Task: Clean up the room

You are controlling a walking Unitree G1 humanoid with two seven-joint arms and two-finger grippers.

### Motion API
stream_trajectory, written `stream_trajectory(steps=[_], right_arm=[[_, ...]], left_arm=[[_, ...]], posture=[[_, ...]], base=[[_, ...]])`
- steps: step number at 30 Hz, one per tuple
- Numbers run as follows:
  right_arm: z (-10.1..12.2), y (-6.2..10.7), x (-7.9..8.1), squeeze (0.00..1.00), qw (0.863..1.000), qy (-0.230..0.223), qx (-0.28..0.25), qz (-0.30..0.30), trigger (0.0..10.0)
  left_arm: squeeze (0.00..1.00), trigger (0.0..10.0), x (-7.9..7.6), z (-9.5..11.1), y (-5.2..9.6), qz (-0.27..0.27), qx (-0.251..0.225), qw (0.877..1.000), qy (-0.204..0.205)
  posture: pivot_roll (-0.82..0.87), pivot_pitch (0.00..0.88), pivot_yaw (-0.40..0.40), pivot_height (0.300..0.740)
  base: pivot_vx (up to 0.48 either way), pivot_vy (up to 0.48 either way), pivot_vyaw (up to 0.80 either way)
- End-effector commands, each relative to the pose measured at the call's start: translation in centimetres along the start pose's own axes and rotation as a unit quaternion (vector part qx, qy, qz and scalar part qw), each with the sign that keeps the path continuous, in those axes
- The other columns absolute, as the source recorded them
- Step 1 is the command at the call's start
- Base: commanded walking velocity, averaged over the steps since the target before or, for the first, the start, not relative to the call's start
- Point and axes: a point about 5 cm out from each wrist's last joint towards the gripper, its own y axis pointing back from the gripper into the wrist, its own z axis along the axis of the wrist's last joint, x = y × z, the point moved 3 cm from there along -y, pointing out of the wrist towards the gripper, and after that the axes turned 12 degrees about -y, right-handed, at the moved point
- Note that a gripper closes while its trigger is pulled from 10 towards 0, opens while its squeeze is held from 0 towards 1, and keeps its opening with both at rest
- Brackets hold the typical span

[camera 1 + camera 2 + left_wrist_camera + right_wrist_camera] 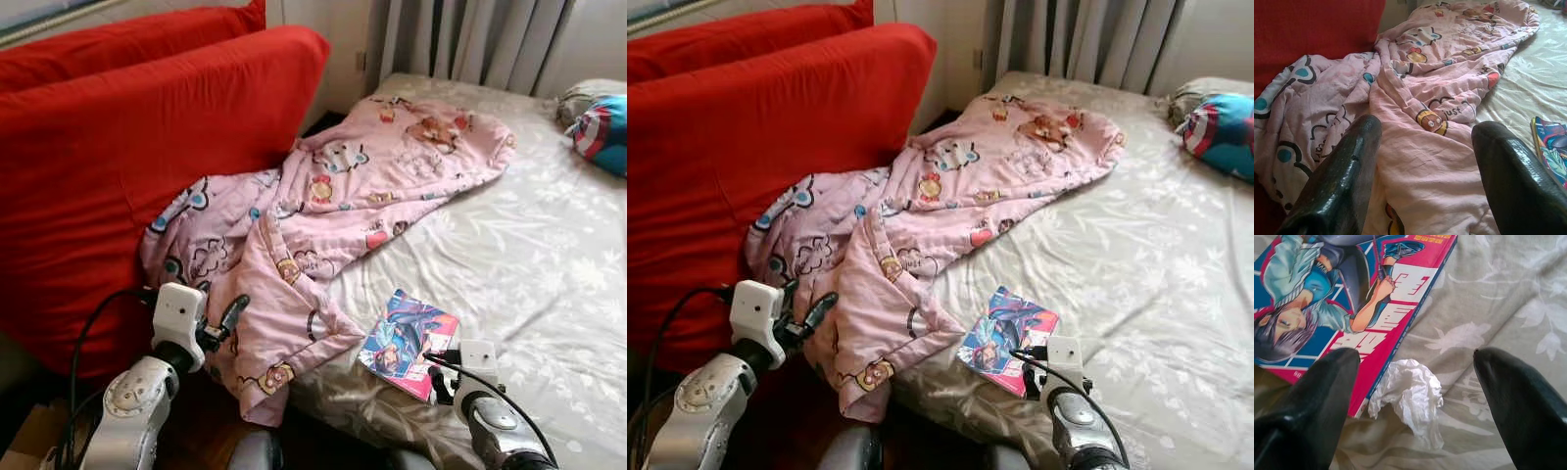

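While the right gripper [1415, 401] gapes over a crumpled tissue [1409, 399], the comic book [1347, 308] is cropped.

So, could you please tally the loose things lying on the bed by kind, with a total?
Pink cartoon-print quilts: 1
Glossy comic books with a pink-edged cover: 1
Crumpled white tissues: 1
Round blue, red and white shield-pattern cushions: 1
Grey-green pillows: 1
Total: 5
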Motion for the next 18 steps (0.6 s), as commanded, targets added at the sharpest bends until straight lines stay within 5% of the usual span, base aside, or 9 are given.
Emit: stream_trajectory(steps=[1, 18], right_arm=[[-0.6, 0.0, -0.4, 0.0, 1.0, -0.021, 0.014, -0.014, 10.0], [-1.6, 0.3, -0.9, 0.0, 0.998, -0.059, 0.021, -0.03, 10.0]], left_arm=[[0.0, 10.0, 0.5, 0.6, 0.4, 0.007, -0.003, 1.0, -0.004], [0.0, 10.0, 1.0, 0.7, 2.6, 0.005, 0.021, 1.0, -0.014]], posture=[[0.14, 0.167, 0.026, 0.642], [0.18, 0.253, 0.074, 0.642]], base=[[0.0, 0.0, 0.0], [0.0, 0.0, 0.0]])
